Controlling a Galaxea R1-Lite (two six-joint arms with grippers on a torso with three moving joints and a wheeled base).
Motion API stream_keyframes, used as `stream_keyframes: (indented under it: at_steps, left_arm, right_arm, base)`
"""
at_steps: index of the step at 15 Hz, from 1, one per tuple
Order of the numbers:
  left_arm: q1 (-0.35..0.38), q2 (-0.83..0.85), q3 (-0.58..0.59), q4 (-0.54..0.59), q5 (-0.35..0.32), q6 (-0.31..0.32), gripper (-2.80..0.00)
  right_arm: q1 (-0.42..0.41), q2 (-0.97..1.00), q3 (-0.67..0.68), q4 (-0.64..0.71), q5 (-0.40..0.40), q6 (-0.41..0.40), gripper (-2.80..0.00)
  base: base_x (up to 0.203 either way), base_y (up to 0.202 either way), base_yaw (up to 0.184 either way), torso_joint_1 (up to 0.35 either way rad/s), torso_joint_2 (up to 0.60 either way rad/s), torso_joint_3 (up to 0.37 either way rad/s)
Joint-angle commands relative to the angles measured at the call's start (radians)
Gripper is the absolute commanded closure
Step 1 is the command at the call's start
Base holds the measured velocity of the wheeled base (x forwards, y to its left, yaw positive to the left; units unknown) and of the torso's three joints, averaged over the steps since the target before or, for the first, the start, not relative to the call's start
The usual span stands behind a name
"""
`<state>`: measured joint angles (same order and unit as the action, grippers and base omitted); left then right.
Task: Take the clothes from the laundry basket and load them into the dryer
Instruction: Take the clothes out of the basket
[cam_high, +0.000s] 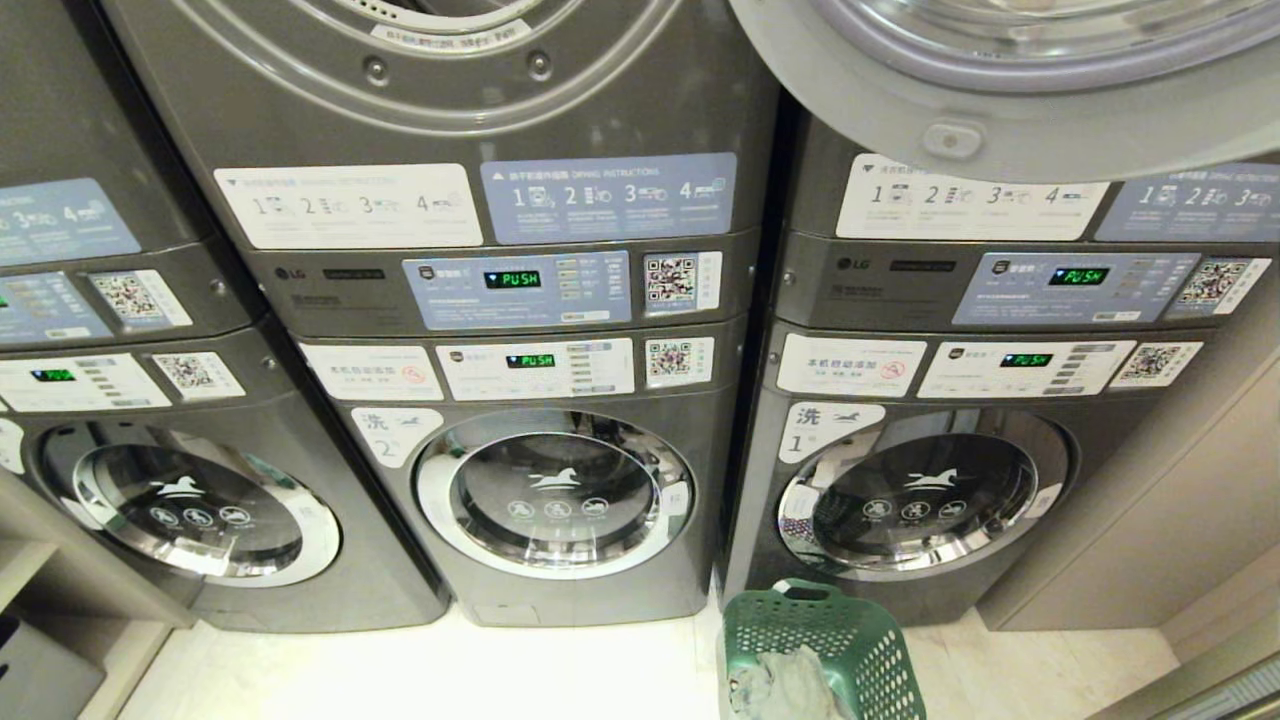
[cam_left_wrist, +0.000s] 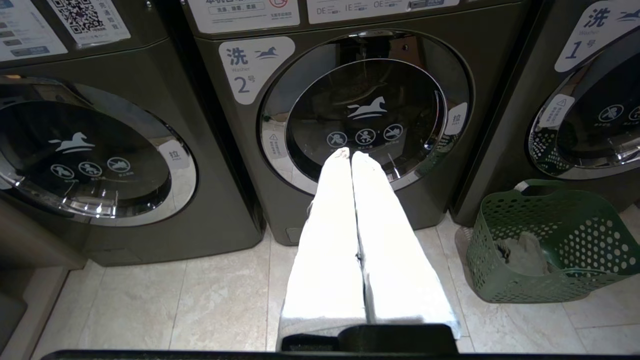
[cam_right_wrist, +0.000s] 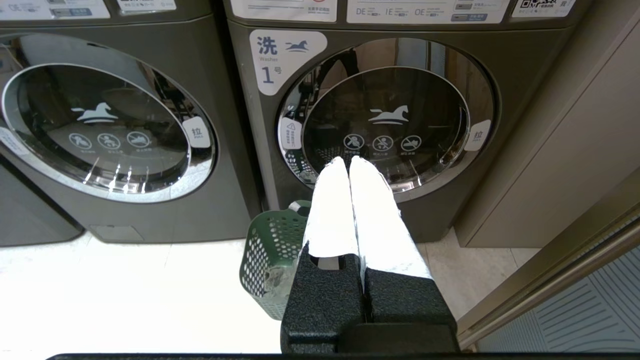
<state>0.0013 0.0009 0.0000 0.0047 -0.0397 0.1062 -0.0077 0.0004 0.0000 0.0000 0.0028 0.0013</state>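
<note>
Laundry basket (cam_high: 822, 640) sits at 5 o'clock on the floor, clothes (cam_high: 785, 688) inside; both left gripper (cam_left_wrist: 351, 154) and right gripper (cam_right_wrist: 348, 161) pinched shut, empty; I'd open one before reaching down; dryer (cam_high: 1010, 70) door's open at 1 o'clock.

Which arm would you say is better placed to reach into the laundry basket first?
Probably the right: the right gripper sits almost over the laundry basket; the left gripper sees it off to the side.

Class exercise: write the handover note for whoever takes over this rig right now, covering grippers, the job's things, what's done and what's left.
Left gripper: fingers shut, empty, facing washer 2.
Right gripper: fingers shut, empty, facing washer 1.
Laundry basket: on the floor before washer 1, clothes inside.
Dryer door: swung open above washer 1.
Done: nothing loaded.
Left: pick the clothes out and load them into the dryer.
</note>
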Motion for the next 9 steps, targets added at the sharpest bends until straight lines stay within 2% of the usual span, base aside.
stream_keyframes:
  at_steps: [1,9]
  left_arm:
    - [0.0,0.0,0.0,0.0,0.0,0.0,0.0]
    - [0.0,-0.001,0.0,0.0,0.001,0.0,0.0]
  right_arm:
    - [0.0,0.001,0.0,0.0,0.0,0.0,0.0]
    - [0.0,0.001,0.0,0.0,0.0,-0.001,0.0]
  base:
    - [0.0,0.0,0.0,-0.095,0.21,0.117]
    - [0.0,0.0,0.0,-0.122,0.26,0.137]
